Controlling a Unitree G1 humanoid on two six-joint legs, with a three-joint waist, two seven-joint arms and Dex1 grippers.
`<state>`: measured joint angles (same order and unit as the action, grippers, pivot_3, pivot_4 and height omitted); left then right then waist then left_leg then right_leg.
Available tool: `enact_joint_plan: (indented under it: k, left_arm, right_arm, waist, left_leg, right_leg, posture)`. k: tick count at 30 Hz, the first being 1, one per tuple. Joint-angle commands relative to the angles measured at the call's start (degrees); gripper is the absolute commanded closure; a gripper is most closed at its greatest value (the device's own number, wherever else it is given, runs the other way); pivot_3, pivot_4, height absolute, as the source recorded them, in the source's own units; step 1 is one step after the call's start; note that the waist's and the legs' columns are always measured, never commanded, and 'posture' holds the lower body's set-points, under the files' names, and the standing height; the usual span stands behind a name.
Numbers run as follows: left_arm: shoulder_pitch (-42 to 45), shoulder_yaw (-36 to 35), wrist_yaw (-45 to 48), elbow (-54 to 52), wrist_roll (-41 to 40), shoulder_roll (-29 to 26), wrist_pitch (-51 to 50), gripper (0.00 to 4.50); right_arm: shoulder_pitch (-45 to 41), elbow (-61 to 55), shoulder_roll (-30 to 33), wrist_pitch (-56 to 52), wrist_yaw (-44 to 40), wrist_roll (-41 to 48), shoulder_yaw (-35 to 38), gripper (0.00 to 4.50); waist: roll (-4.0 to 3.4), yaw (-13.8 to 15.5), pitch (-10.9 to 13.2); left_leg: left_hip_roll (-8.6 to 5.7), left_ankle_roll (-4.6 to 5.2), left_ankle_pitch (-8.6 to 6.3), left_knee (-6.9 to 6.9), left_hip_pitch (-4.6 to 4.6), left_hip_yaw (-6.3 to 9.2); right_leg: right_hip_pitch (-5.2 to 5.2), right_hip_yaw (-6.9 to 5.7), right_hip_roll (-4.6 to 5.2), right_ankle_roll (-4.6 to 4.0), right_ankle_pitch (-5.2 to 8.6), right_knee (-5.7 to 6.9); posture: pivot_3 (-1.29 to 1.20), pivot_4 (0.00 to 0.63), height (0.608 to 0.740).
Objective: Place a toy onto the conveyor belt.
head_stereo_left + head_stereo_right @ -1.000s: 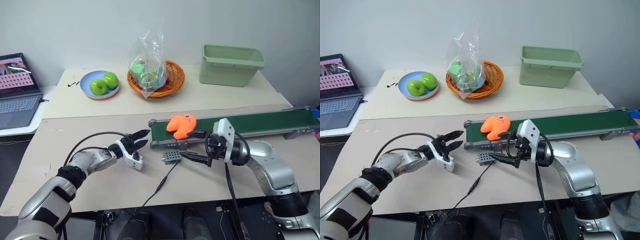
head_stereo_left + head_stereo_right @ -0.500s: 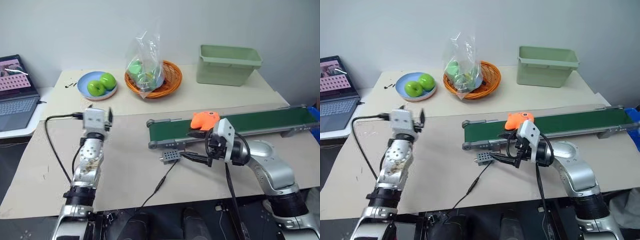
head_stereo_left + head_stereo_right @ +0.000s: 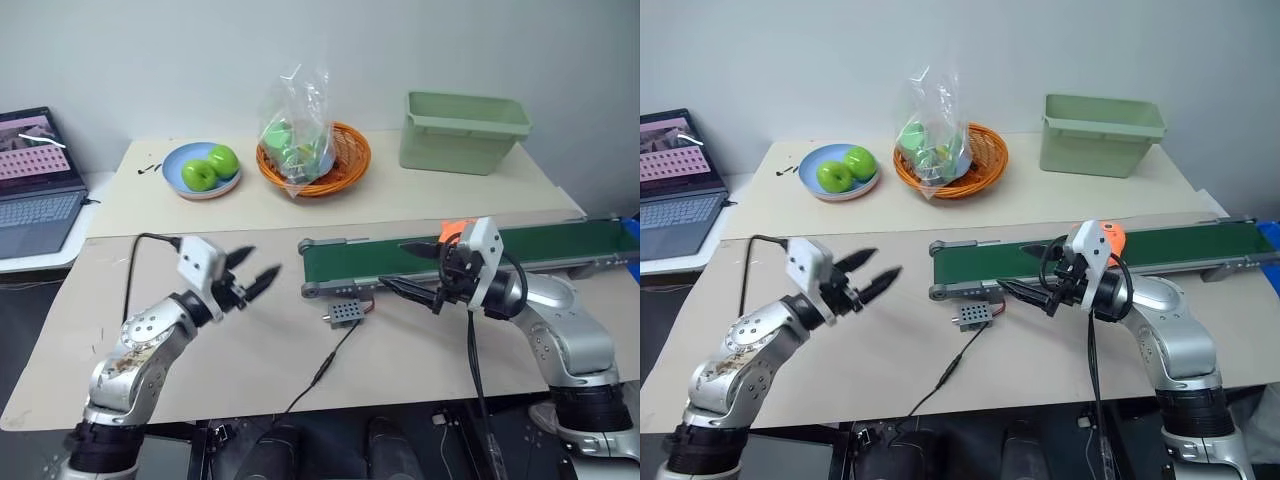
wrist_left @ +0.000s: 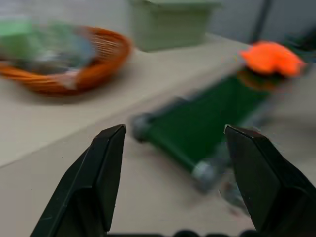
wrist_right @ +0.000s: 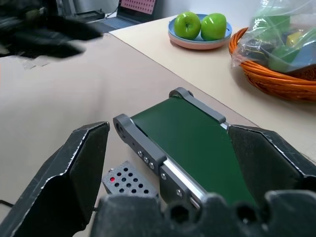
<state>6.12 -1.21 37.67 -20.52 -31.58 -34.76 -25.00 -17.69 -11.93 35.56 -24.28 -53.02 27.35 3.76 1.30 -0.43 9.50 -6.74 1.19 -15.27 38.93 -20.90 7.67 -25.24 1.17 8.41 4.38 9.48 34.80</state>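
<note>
Standing apart with nothing between them, the two black fingers of the left gripper point(image 3: 252, 275) hang above the bare tan board point(image 3: 250, 340), pointing toward the near roller of the conveyor belt point(image 3: 380, 258) but well short of it. The right gripper point(image 3: 1025, 272) is likewise spread and empty, its fingers reaching over the belt's near end; judged from this, neither hand has any further hold to give.

The toy point(image 3: 1114, 238) lies on the dark green belt, partly hidden behind the right wrist in the head views and seen plainly as an orange lump further along the belt in the left wrist view. Placement appears complete, and the open, unloaded hands suit a stand-off position.

A small grey perforated box point(image 3: 343, 312) with a trailing cable sits on the board just beside the belt's near end.

Containers, outward:
- Blue plate point(image 3: 180, 182): two green apples point(image 3: 210, 167).
- Orange wicker basket point(image 3: 350, 158): a clear plastic bag point(image 3: 295, 115) with green and blue items, not identifiable.
- Pale green bin point(image 3: 462, 130): contents hidden by its wall.

A laptop point(image 3: 35, 180) stands open at the far left.
</note>
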Motion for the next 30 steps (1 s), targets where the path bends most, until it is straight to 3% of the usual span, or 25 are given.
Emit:
enact_joint_plan:
  k: [1, 18, 30]
  left_arm:
    - [0.90, 0.13, 6.30, -0.26, 0.22, -2.88, 0.98, 1.10]
    - [4.49, 0.69, 8.68, 0.92, 2.96, -0.91, 2.25, 1.10]
    - [3.60, -3.00, 3.14, 2.70, 3.48, 2.82, 2.36, 1.10]
  right_arm:
    - [-0.84, -1.82, 0.71, -0.22, -0.07, 1.30, 1.37, 0.00]
    - [-0.04, -1.76, 1.82, -0.34, -0.05, 0.77, 0.85, 0.00]
    - [-1.96, 0.85, 2.09, 0.58, -0.08, -0.46, 0.56, 0.00]
  waist:
    - [0.00, -0.16, 0.00]
    - [0.00, -0.20, 0.00]
    - [0.01, -0.22, 0.00]
  left_leg:
    - [0.05, 0.00, 0.00, 0.00, 0.01, 0.00]
    - [0.10, 0.02, -0.04, -0.04, 0.03, -0.03]
    - [0.13, 0.02, -0.04, -0.04, 0.03, -0.04]
  right_leg:
    - [0.03, -0.01, -0.03, 0.01, 0.00, -0.03]
    - [0.09, -0.01, -0.05, -0.07, -0.05, -0.24]
    - [0.09, -0.02, -0.07, -0.08, -0.06, -0.30]
  posture:
    - [0.00, 0.150, 0.740]
    - [0.00, 0.150, 0.740]
    - [0.00, 0.150, 0.740]
